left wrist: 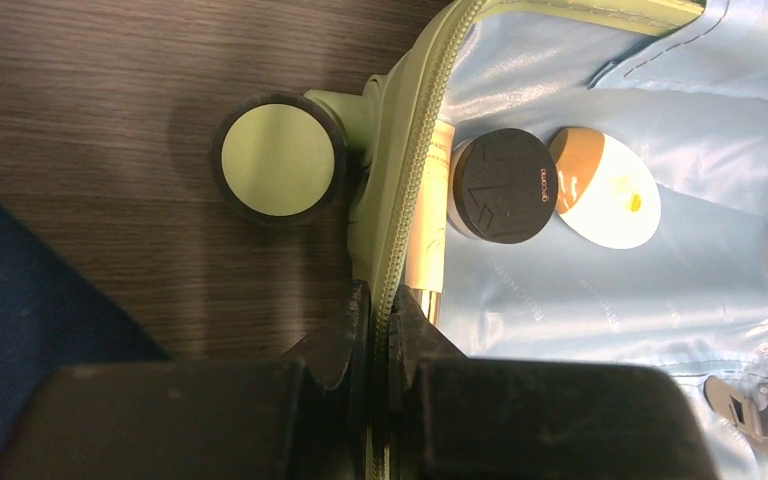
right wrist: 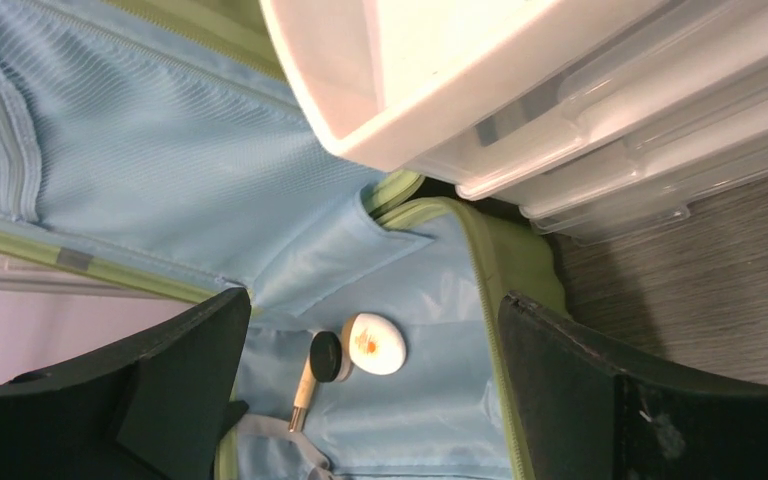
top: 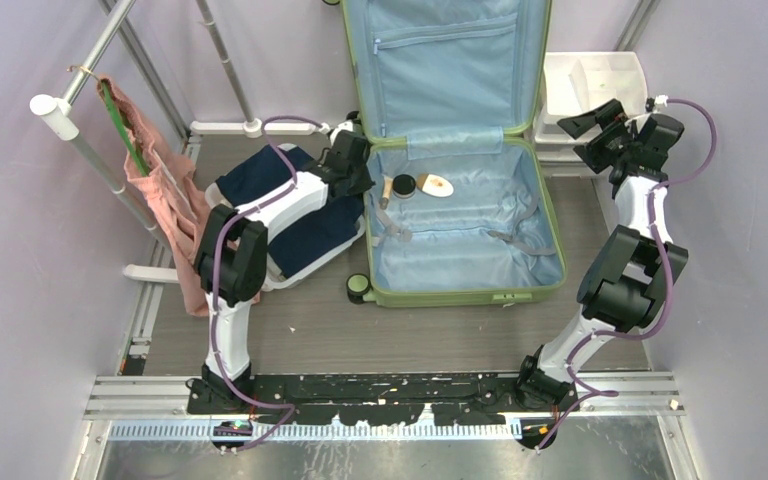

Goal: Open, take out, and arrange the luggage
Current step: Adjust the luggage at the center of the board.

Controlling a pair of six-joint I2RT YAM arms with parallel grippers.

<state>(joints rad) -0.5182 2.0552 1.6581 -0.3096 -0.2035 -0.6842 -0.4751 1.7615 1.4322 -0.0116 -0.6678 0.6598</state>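
The light-green luggage (top: 465,296) lies open on the floor, its lid propped upright at the back and its pale blue lining showing. Inside near the left wall lie a black-lidded jar (left wrist: 503,186), a white oval case (left wrist: 610,190) and a slim cream tube (left wrist: 430,230). My left gripper (left wrist: 380,300) is shut on the luggage's left zipper rim (left wrist: 400,170), just near a green wheel (left wrist: 278,160). My right gripper (right wrist: 372,300) hangs open and holds nothing, high over the luggage's back right corner.
A white plastic drawer unit (top: 590,85) stands right of the lid, close to my right gripper. A navy garment (top: 305,235) lies in a white bin under my left arm. A pink cloth (top: 165,200) hangs from a rack at the left.
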